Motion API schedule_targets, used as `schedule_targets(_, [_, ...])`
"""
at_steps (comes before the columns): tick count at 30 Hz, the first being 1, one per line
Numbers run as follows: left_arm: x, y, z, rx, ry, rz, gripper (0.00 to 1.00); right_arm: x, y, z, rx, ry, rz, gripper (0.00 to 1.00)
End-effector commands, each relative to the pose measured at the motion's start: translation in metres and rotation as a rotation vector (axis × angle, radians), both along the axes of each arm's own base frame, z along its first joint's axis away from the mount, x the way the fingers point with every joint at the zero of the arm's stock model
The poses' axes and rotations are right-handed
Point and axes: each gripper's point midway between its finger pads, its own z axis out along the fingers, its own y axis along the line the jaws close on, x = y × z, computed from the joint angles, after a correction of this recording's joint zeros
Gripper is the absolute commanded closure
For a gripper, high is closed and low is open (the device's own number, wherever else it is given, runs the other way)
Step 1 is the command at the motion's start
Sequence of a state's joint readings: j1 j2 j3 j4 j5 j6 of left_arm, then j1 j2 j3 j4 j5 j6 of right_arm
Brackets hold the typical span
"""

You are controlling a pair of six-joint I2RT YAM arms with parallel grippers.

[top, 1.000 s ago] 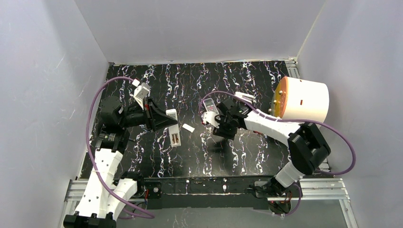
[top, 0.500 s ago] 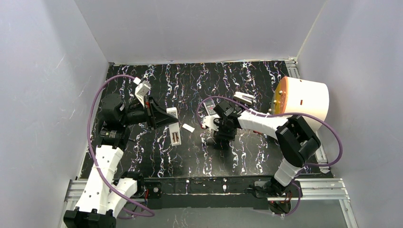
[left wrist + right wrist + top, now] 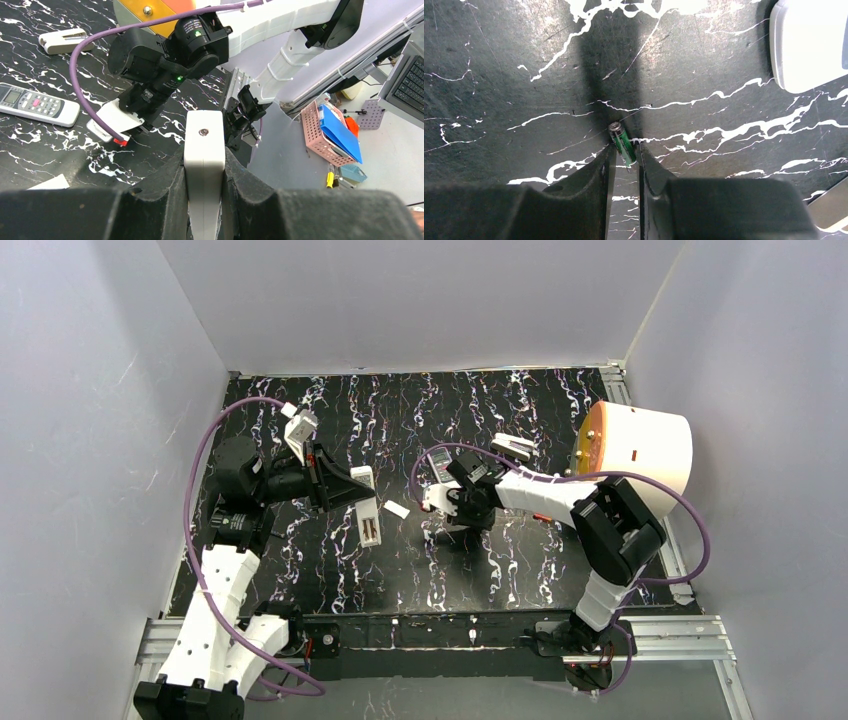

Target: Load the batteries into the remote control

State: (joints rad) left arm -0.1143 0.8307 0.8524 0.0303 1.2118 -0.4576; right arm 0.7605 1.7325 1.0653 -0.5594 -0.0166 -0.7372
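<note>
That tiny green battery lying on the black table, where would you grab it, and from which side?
Across the middle of its slim round body, coming straight down. The green battery lies flat on the table, so both long sides are exposed from above, while its ends are tiny. The right gripper has its jaws flanking it that way.

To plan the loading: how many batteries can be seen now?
1: the green battery lies on the table, between the fingers of the right gripper. Others may be hidden.
</note>
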Motion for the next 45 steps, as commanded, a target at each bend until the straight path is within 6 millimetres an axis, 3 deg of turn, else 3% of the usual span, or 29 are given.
schedule_targets(1, [-0.001,0.0,0.015,-0.007,-0.052,-0.008,1.0,0.001,0.005,-0.003,0.013,0.027,-0.015,0.73])
schedule_targets(9, [0.003,-0.001,0.015,-0.006,-0.047,-0.001,1.0,0.005,0.014,0.007,0.077,0.017,-0.099,0.76])
schedule_targets(16, [0.004,0.0,0.014,-0.005,-0.045,0.004,1.0,0.001,0.011,0.003,0.071,0.033,-0.091,0.61])
schedule_targets(20, [0.005,0.0,0.014,-0.005,-0.045,0.008,1.0,0.001,0.015,0.006,0.088,0.034,-0.083,0.58])
schedule_targets(23, [0.008,0.0,0.014,-0.001,-0.047,0.023,1.0,0.009,0.022,0.021,0.136,-0.009,-0.099,0.52])
schedule_targets(27, [0.009,0.001,0.012,0.001,-0.052,0.033,1.0,0.021,0.032,0.056,0.235,-0.096,-0.131,0.35])
schedule_targets(33, [0.009,0.001,0.013,0.0,-0.067,0.049,1.0,0.03,0.047,0.107,0.467,-0.249,-0.161,0.33])
schedule_targets(37, [0.009,0.004,0.013,0.0,-0.082,0.089,1.0,0.057,0.046,0.152,0.62,-0.38,-0.419,0.29])
schedule_targets(41, [0.012,0.008,0.008,0.005,-0.095,0.153,1.0,0.081,0.026,0.194,0.802,-0.399,-0.965,0.35])
schedule_targets(45, [0.014,0.012,0.002,0.017,-0.103,0.211,1.0,0.078,0.012,0.206,1.033,-0.313,-1.362,0.37])
